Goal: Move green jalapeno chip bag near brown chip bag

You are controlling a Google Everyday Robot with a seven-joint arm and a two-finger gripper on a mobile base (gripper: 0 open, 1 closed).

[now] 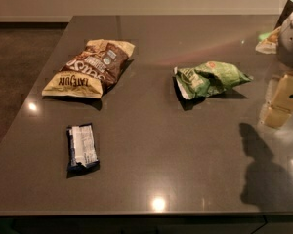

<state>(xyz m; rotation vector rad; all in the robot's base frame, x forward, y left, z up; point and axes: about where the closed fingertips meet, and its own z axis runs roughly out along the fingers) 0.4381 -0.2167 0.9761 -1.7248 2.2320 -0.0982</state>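
The green jalapeno chip bag (210,78) lies crumpled on the dark grey table (156,145), right of the middle. The brown chip bag (90,67), with tan-yellow ends and white lettering, lies at the left rear, well apart from the green bag. My gripper (282,104), with cream-coloured parts, hangs at the right edge of the view, to the right of the green bag and a little nearer than it, not touching it. Nothing shows in its grasp.
A small dark blue-and-white wrapper (82,147) lies at the front left. One pale finger of my gripper shows at the far right rear, partly behind my grey arm (292,33). The table's left edge drops to a dark floor (14,62).
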